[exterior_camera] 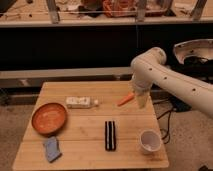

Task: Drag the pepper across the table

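Observation:
The pepper point(125, 100) is a small orange tapered piece lying on the light wooden table point(85, 131) near its far right edge. My gripper point(141, 101) hangs point-down from the white arm, to the right of the pepper's thick end and well above the table top. It stands open with nothing in it. Whether it touches the pepper I cannot tell.
An orange-brown bowl point(49, 118) sits at the left, with a blue cloth point(51, 149) in front of it. A white bottle point(80, 102) lies at the back middle. A black bar point(110, 135) lies at the front centre and a white cup point(149, 141) stands front right.

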